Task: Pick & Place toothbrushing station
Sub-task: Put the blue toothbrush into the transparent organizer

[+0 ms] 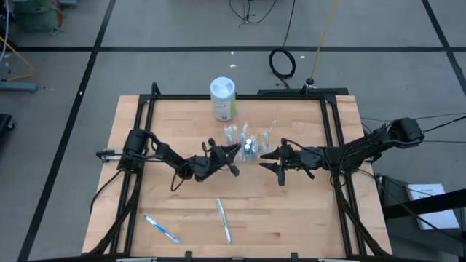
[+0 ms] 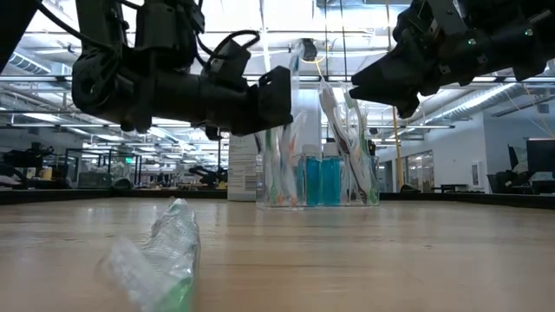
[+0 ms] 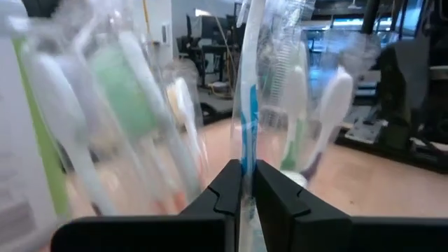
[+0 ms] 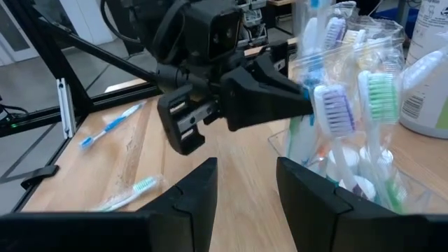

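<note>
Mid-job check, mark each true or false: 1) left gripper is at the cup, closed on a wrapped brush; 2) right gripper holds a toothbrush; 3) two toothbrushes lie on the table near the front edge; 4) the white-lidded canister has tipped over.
1) True: the left gripper pinches a wrapped toothbrush at the clear cup.
2) False: the right gripper is open and empty, beside the cup.
3) True: a blue toothbrush and a green toothbrush.
4) False: the canister stands upright behind the cup.

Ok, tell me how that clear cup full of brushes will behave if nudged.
The clear cup looks thin and light, so it would probably slide easily. The toothbrushes stand tall and lean outward, so it is likely top-heavy and may tip.
</note>
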